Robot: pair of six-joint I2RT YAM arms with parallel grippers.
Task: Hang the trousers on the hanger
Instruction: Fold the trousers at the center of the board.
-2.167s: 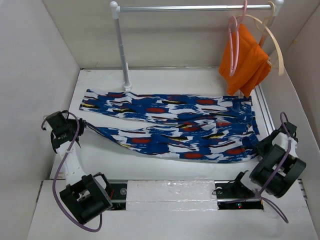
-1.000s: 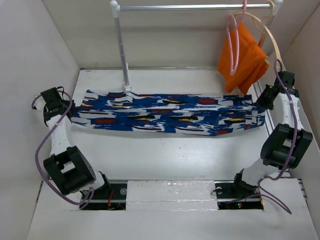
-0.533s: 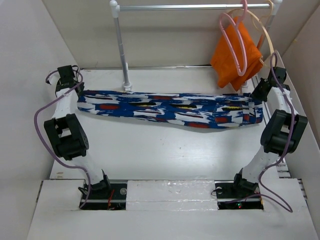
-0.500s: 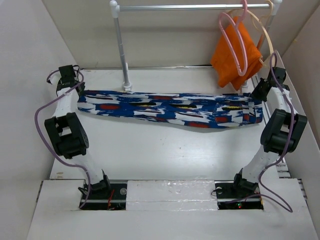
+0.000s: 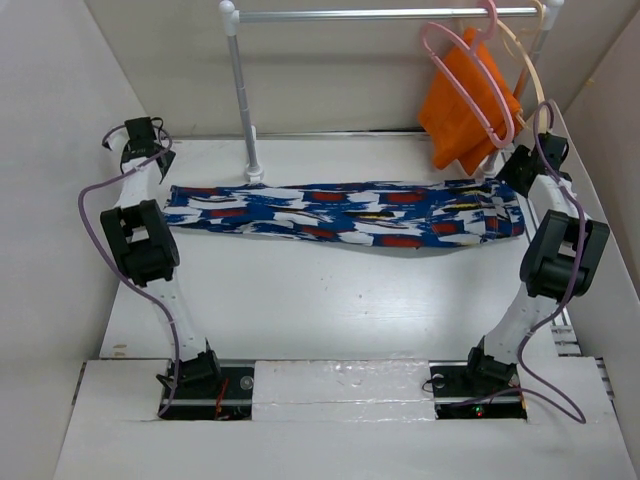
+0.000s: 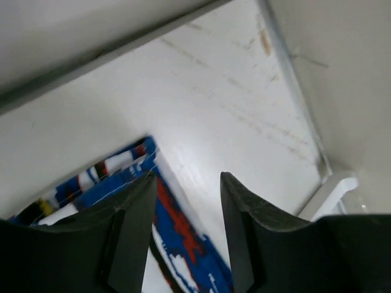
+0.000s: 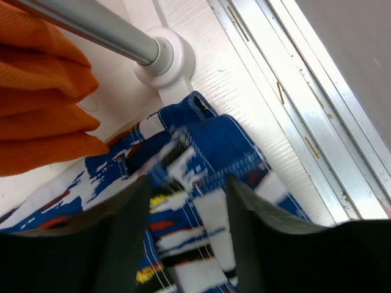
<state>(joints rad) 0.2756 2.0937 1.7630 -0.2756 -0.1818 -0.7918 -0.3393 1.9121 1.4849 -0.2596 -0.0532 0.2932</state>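
The trousers [image 5: 345, 212], blue with white, red, black and yellow strokes, lie folded lengthwise across the back of the table. My left gripper [image 5: 150, 156] hovers just behind their left end, open. The left wrist view shows that end [image 6: 125, 174] on the table below the left gripper [image 6: 186, 183]. My right gripper [image 5: 516, 170] stands open above the waistband end. In the right wrist view the cloth [image 7: 201, 159] is blurred under the right gripper [image 7: 188, 183]. The pink hanger [image 5: 468, 82] hangs on the rail, swung leftward.
An orange cloth [image 5: 462, 112] and a cream hanger [image 5: 535, 90] hang on the rail [image 5: 350, 15] at the back right. The rail's left post [image 5: 243, 100] stands just behind the trousers. Its right post base [image 7: 172, 61] is beside the waistband. A metal track [image 7: 293, 110] runs along the right wall.
Both grippers carried the stretched trousers toward the back, then opened and let go. The trousers now lie flat. The pink hanger and orange cloth have swung.
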